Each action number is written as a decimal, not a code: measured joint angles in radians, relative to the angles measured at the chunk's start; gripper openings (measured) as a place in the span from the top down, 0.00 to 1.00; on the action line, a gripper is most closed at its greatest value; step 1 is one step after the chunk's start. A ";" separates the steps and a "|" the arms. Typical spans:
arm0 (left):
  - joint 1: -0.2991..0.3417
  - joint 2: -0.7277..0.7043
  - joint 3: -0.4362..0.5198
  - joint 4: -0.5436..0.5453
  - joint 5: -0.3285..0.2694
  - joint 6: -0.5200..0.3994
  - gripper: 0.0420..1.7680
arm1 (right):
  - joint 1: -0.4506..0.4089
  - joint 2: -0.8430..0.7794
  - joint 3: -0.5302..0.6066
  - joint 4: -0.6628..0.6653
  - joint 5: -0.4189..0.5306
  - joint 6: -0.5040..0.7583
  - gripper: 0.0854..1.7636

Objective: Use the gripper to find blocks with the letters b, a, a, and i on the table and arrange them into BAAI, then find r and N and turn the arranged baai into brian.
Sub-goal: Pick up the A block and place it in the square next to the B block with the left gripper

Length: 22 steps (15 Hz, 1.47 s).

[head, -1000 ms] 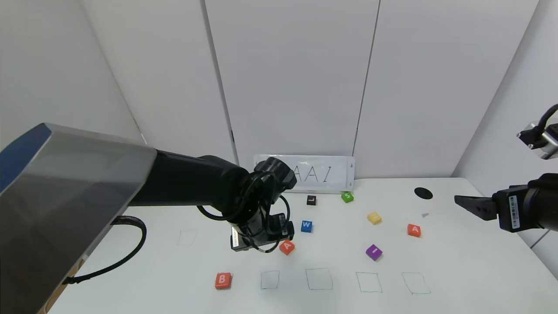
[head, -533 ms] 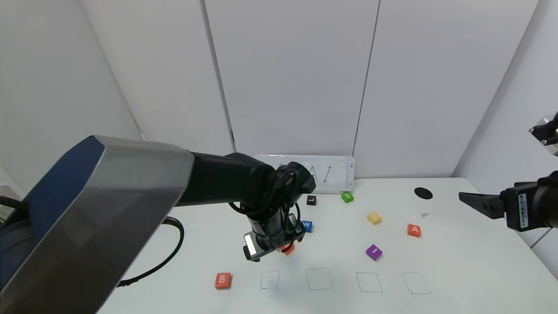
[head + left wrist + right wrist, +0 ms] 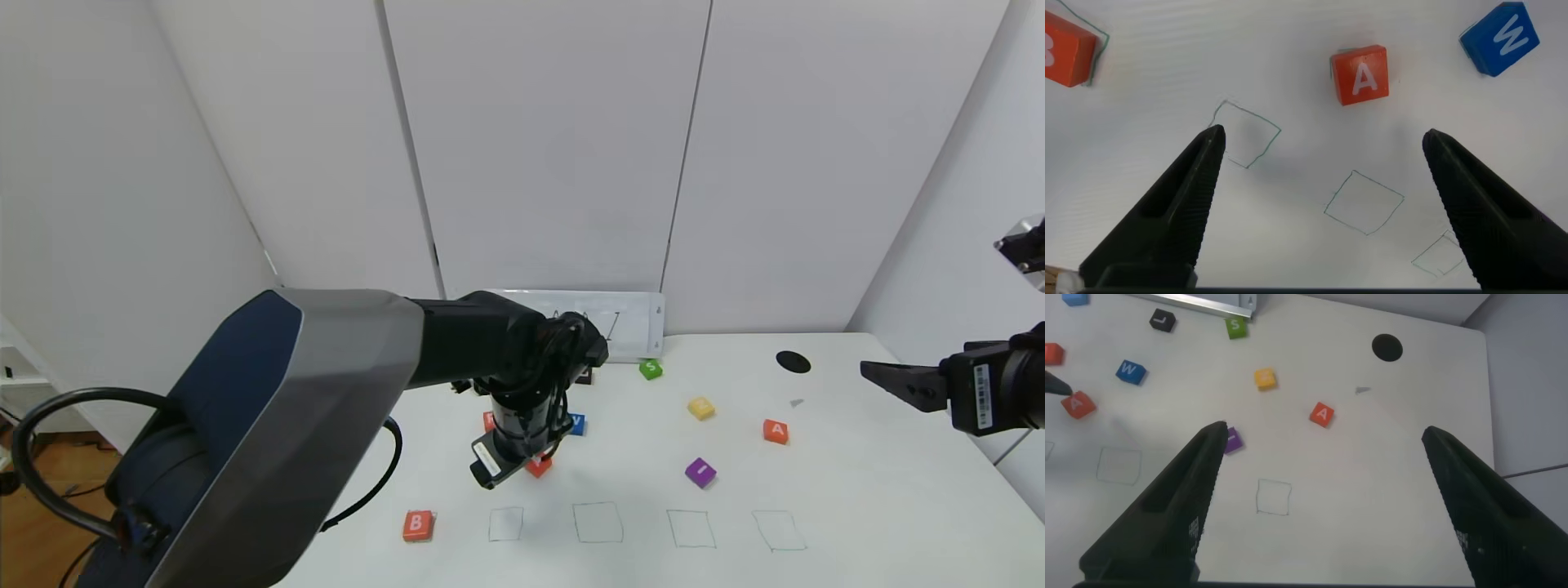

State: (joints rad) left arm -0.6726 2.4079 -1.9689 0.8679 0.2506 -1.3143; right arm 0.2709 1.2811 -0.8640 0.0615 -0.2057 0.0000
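Note:
My left gripper hangs open just above the white table, beside an orange-red A block. In the left wrist view the gripper is wide open and empty, with the A block a little beyond the fingertips. The orange-red B block sits at the front left. A second A block and the purple I block lie to the right. An orange-red block peeks from behind the left arm; its letter is hidden. My right gripper is open and empty, held high at the right edge.
A blue W block, yellow block, green S block and black block lie farther back. Green squares run along the front. A black hole and a whiteboard sign are at the back.
My left arm has swung right and forward, and its gripper has come over the near A block. My right gripper has stayed almost still.

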 joint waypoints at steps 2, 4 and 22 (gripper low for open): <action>0.001 0.016 -0.007 -0.046 0.005 -0.021 0.03 | 0.003 0.000 0.000 0.000 0.000 0.000 0.03; 0.006 0.030 -0.007 -0.056 0.011 -0.041 0.03 | 0.004 -0.004 0.000 0.001 0.001 -0.001 0.03; 0.010 0.114 -0.010 -0.126 0.120 -0.109 0.03 | 0.024 -0.017 0.008 0.001 0.003 -0.003 0.03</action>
State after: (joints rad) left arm -0.6628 2.5223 -1.9791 0.7419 0.3706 -1.4230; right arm 0.2949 1.2643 -0.8562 0.0630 -0.2030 -0.0028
